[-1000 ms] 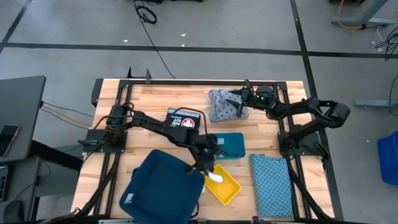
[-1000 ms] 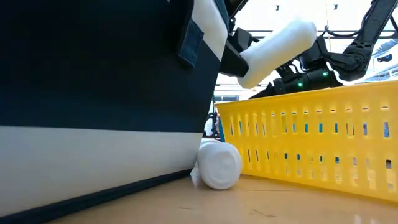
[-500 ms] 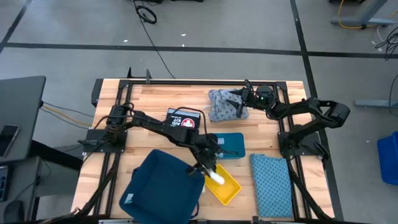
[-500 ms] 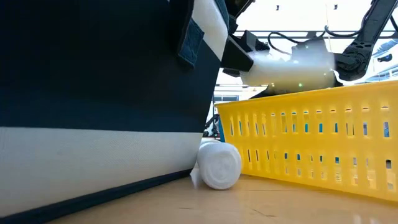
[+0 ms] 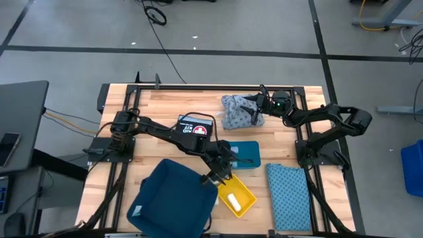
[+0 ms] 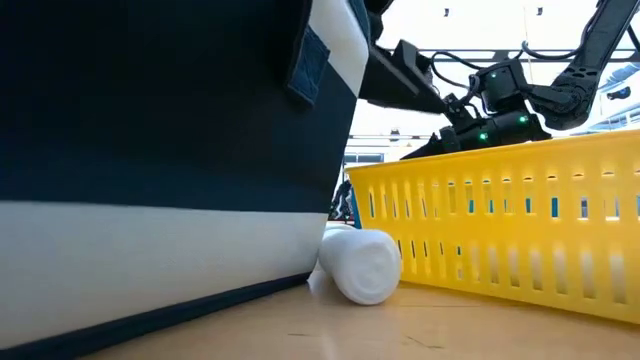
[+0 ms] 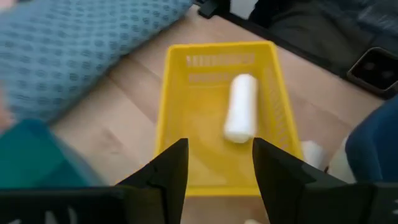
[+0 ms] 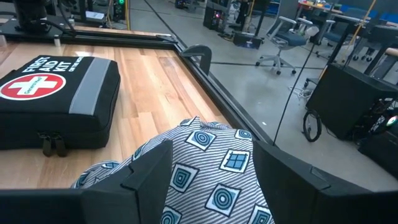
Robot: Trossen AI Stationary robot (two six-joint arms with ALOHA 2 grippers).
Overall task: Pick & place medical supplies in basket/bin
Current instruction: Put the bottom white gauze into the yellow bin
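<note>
One roll in the basket; left gripper empty above it, right gripper at the bundle.

The white roll (image 7: pixel 241 116) lies flat in the yellow basket (image 5: pixel 246 204) near the desk's front edge, its long axis along the basket's length. The left gripper (image 5: pixel 221 174) hovers over the basket's rear end, fingers apart, holding nothing. A second roll (image 6: pixel 361 264) rests on the desk outside the basket, against the dark bag (image 5: pixel 173 198), just beside that gripper. The right gripper (image 5: pixel 250 111) sits toward the back right corner, fingers spread over the grey-blue bundle (image 5: pixel 236 110), not visibly clamped. The flat blue cloth (image 5: pixel 288 197) lies at the front right corner, nearer the right arm.
</note>
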